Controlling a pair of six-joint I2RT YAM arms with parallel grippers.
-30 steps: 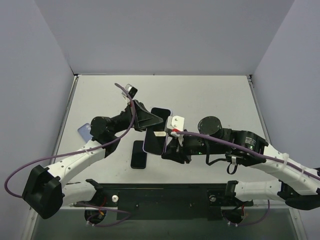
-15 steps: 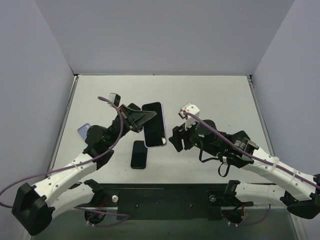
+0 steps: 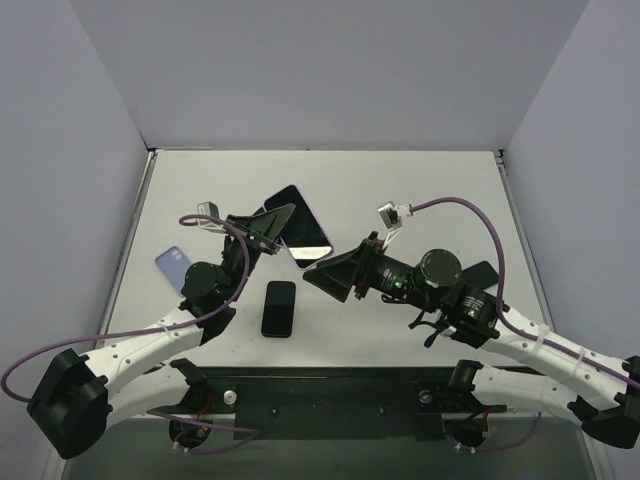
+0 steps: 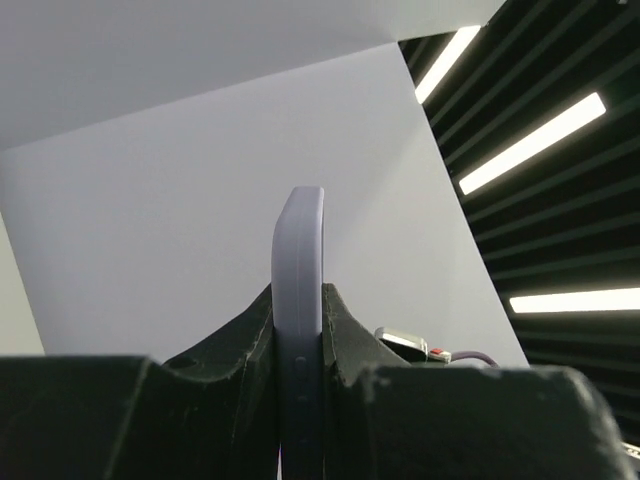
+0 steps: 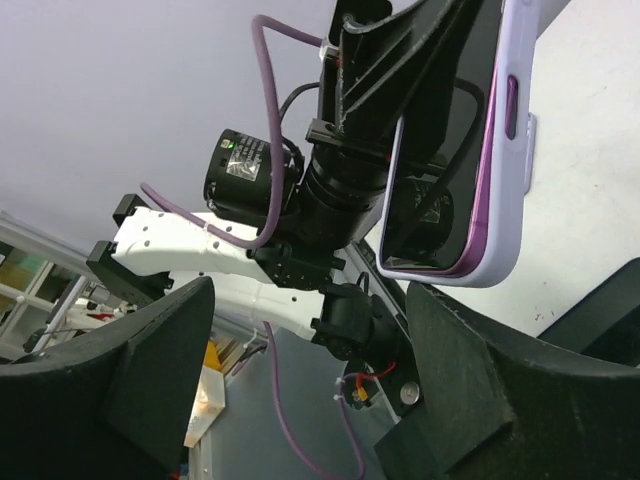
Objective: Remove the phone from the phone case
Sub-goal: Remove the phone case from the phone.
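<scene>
The phone [image 3: 300, 225], dark screen up, sits in its lavender phone case [image 5: 503, 200] and is held tilted in the air over the table's middle. My left gripper [image 3: 273, 222] is shut on the case's long edge; in the left wrist view the case [image 4: 298, 240] stands edge-on between the pads of that gripper [image 4: 298, 297]. My right gripper [image 3: 322, 270] hovers open just near and right of the phone, apart from it. In the right wrist view its fingers [image 5: 165, 370] are spread wide with nothing between them, and the phone screen [image 5: 440, 170] hangs above the right finger.
A second black phone [image 3: 279, 308] lies flat on the table [image 3: 430, 190] in front of the left arm. A pale blue case-like piece [image 3: 172, 265] lies near the left wall. Purple cables loop over both arms.
My right gripper has opened and moved slightly toward the back of the table. My left gripper has kept its grip and swung the phone slightly down and toward the back of the table.
</scene>
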